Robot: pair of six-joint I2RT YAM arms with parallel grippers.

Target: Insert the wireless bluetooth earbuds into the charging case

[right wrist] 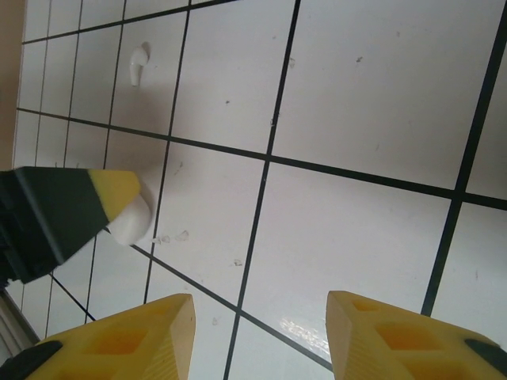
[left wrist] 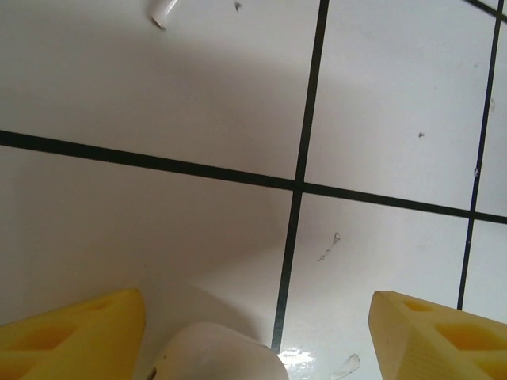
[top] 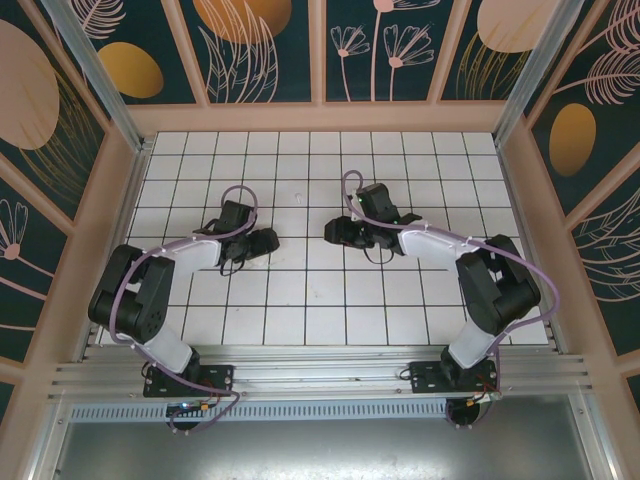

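Observation:
A white rounded charging case (left wrist: 218, 352) lies on the tiles between the fingers of my left gripper (left wrist: 257, 302), close to its left finger; the jaws stand wide apart, so it is open. The right wrist view shows that case (right wrist: 131, 223) under a yellow fingertip (right wrist: 115, 190) of the left gripper. One white earbud (right wrist: 139, 63) lies on a tile beyond it, and its stem (left wrist: 164, 9) pokes into the left wrist view's top edge. My right gripper (right wrist: 260, 299) is open over bare tile. In the top view, the left gripper (top: 262, 243) and right gripper (top: 338, 232) face each other mid-table. Black buds are out of view.
The floor is white tile with black grout lines (top: 320, 300), walled by a wooden frame (top: 320, 118) with patterned panels. A metal rail (top: 320, 375) runs along the near edge by the arm bases.

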